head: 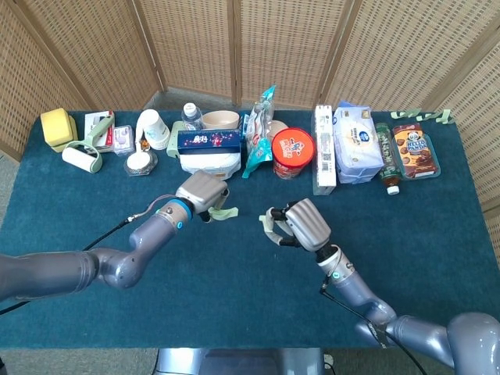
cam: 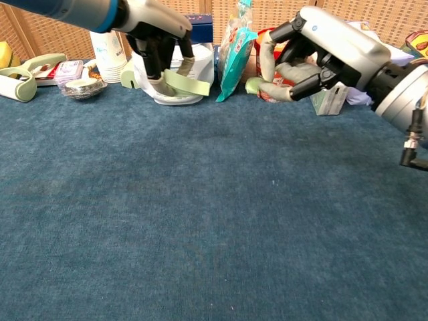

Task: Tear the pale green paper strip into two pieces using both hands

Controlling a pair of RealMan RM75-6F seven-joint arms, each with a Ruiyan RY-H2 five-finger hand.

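Though the hands are well apart above the table point(head: 94, 234), a pale green paper strip point(cam: 188, 83) piece is pinched by the left hand point(head: 201, 192), pointing toward three o'clock; a small scrap point(cam: 253, 85) is clenched in the right hand point(head: 301, 225).

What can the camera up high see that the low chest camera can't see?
Only the head view shows the whole back row, such as the yellow sponge and the chocolate box, plus the table's far edge.

Only the chest view shows, side-on, that both hands are raised off the cloth.

Both show the left hand holding one green paper piece and the right hand pinching a smaller piece, with a clear gap between them.
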